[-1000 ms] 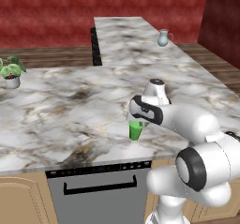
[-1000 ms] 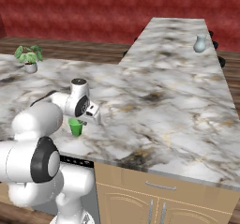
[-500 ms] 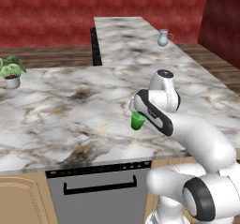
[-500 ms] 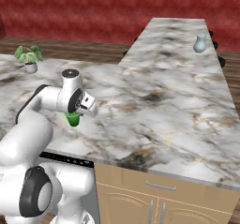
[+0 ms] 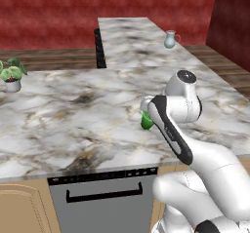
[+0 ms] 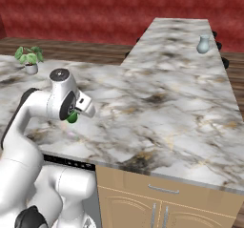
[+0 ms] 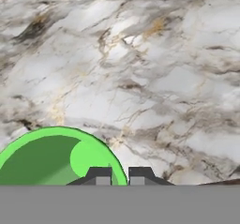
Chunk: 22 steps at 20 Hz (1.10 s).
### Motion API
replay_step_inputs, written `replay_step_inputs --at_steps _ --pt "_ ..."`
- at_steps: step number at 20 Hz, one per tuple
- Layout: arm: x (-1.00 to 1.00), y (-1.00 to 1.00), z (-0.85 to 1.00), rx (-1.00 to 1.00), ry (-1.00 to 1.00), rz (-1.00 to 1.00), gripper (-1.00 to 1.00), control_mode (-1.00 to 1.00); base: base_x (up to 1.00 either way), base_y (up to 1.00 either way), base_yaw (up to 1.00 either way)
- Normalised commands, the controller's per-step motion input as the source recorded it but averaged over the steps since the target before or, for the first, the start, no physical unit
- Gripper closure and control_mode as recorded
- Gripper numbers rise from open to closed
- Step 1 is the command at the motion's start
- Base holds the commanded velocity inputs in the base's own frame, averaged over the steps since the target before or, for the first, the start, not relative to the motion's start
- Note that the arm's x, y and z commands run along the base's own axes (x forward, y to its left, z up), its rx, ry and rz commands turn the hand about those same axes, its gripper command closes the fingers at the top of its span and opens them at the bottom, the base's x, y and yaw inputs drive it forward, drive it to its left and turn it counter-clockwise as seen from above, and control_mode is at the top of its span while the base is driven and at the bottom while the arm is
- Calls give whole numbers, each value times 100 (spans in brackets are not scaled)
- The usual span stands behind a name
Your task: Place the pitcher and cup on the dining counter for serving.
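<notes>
The marble counter over wooden cabinets (image 5: 73,120) carries a small potted plant (image 5: 11,76) at its far left. On the dining counter (image 5: 132,42), stretching away beyond, the pitcher (image 5: 169,39) stands upright near the right edge.

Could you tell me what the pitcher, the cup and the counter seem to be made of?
Pitcher: likely glass or glazed ceramic, pale blue-grey, faintly translucent. Cup: probably plastic, uniform bright green, smooth, with a soft sheen inside. Counter: marble or a marble look, grey-white with dark and golden veins, polished.
</notes>
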Motion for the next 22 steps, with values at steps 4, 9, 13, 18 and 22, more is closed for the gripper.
replay_step_inputs --at_steps 4,9,13,18,22 --pt "-14 0 0 0 -4 0 100 100 -49 -3 0" --pt "0 0 0 0 0 0 100 100 -79 -51 0" --pt "0 0 0 0 0 0 100 100 -76 -87 0" --pt "0 0 0 0 0 0 100 100 -50 -100 0" --pt "0 0 0 0 0 0 100 100 -16 -100 -3"
